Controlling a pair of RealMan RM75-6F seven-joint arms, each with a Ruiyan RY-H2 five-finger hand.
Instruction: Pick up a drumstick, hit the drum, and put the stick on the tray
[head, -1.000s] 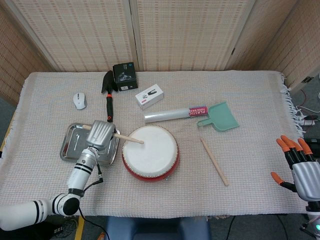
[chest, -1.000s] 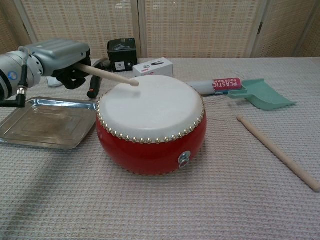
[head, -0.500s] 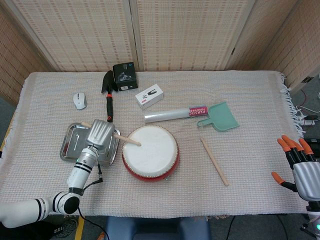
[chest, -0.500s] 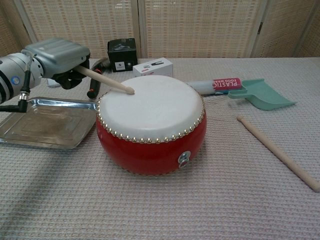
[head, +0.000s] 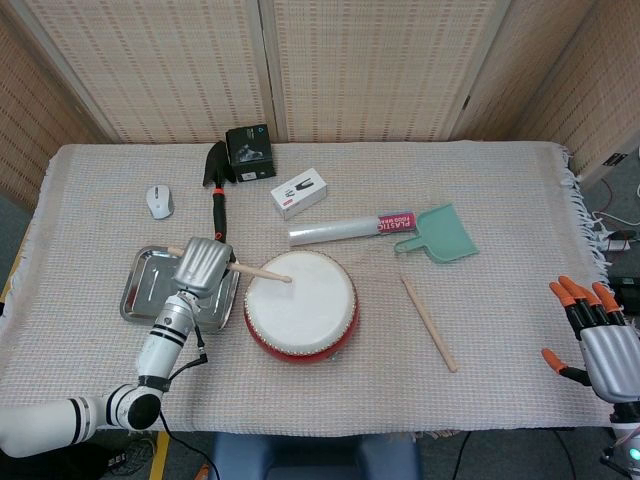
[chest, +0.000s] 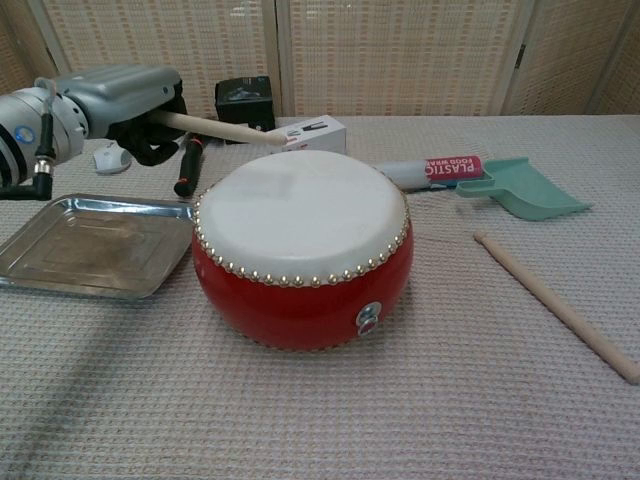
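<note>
The left hand (head: 198, 266) hangs over the inner edge of the tray (head: 142, 288), with its fingers wrapped round the butt end of a drumstick (head: 262, 272). In the chest view the stick juts out of the hand almost level, its rounded tip above the far rim of the drum (chest: 300, 245) and clear of the white skin, not touching it. The drum stands on the tabletop (head: 500, 200) just beside the tray, touching or nearly touching its near edge.

The right hand (head: 596, 335) hangs off the right end of the tabletop, fingers spread and holding nothing. A second drumstick (head: 428, 322) lies loose on the cloth to the right of the drum, between the drum and that hand.

The held stick looks like plain smooth wood: light, stiff, and likely to slide or twist in a loose grip (a round shaft offers little to stop it rolling). Holding it near the butt, as here, leaves most of the length free to swing and gives the tip reach across the skin; a hold further along would be steadier but would shorten the stroke. The skin is taut and should bounce the tip back, so the grip needs to be firm enough to take that rebound. Being round, the stick may also roll once set in the shallow metal tray.
</note>
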